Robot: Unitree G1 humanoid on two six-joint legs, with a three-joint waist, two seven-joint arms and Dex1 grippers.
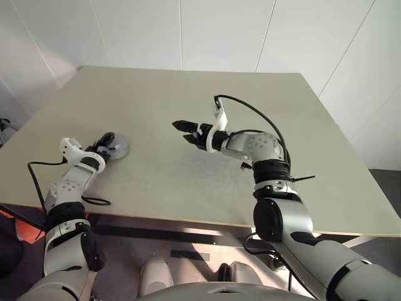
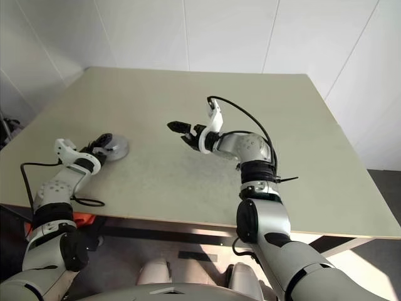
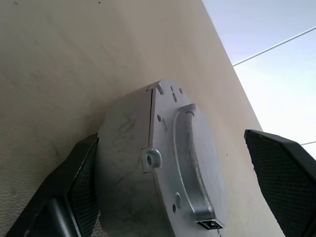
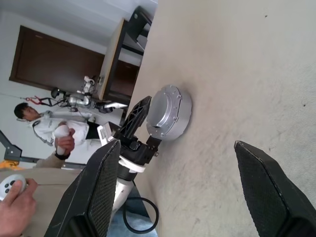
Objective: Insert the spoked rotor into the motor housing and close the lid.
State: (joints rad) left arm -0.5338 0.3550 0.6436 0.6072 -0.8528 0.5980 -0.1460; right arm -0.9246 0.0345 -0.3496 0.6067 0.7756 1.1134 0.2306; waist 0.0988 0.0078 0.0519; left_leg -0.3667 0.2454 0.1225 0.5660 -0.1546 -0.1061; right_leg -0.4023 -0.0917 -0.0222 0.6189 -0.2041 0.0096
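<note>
No writing is legible on anything. One motor housing [image 1: 118, 145] sits at the left of the head view's table [image 1: 188, 113], a squat silver-grey puck with its ribbed, screw-dotted lid [image 3: 185, 158] on. The left gripper [image 1: 105, 143] stands spread around it; the right gripper [image 1: 187, 130], also spread and empty, hangs mid-frame above the table.

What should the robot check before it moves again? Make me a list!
1. Lid sits on the motor housing: ok.
2. Left end effector open: ok, fingers spread wide around the housing.
3. Left fingers clear of the housing: cannot tell, one finger looks very close.
4. Right end effector open and carrying nothing: ok.
5. Housing lies flat on the table: ok.
</note>
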